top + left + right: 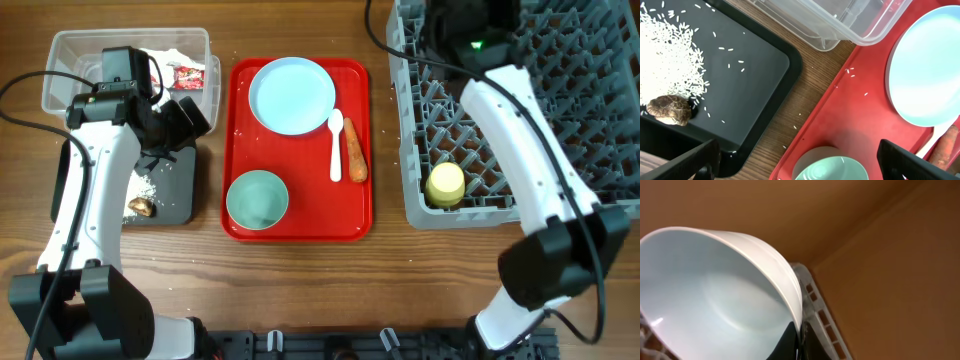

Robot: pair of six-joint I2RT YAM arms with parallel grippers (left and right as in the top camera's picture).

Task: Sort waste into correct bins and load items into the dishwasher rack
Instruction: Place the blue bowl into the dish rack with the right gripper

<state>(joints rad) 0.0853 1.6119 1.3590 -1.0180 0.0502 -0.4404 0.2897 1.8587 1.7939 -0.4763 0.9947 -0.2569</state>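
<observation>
A wooden desk (300, 290) seen from above, with two white robot arms reaching over it.

At the far left corner stands a clear plastic rectangular tub (62, 70) holding crumpled white tissues (170, 58) and a small red snack wrapper (188, 76). Just nearer along the left edge lies a black shallow rectangular tray (182, 192). It holds a spread of white rice grains (665, 55), with a small brown food scrap (670, 110) at the near edge of the rice.

In the middle of the desk sits a flat red tray (300, 222). On it are:
- a pale blue round plate (291, 94) at the far end;
- a pale blue-green bowl (257, 198) at the near left, upright;
- a white plastic spoon (336, 145) to the right;
- an orange carrot (355, 152) just beside the spoon.

A few stray grains dot the red tray and the bare wood between the trays.

Along the right edge is a large grey plastic square rack with upright pegs (600, 120). A small yellow cup (446, 184) rests in its near left corner.

The left claw (797, 160) hangs above the black tray's far right corner, fingers spread wide and holding nothing.

The right claw (796, 342) is at the far left of the rack. Its wrist camera shows it closed on the rim of a second pale blue-green bowl (715, 305), which is tilted on its side beside the rack's edge.
</observation>
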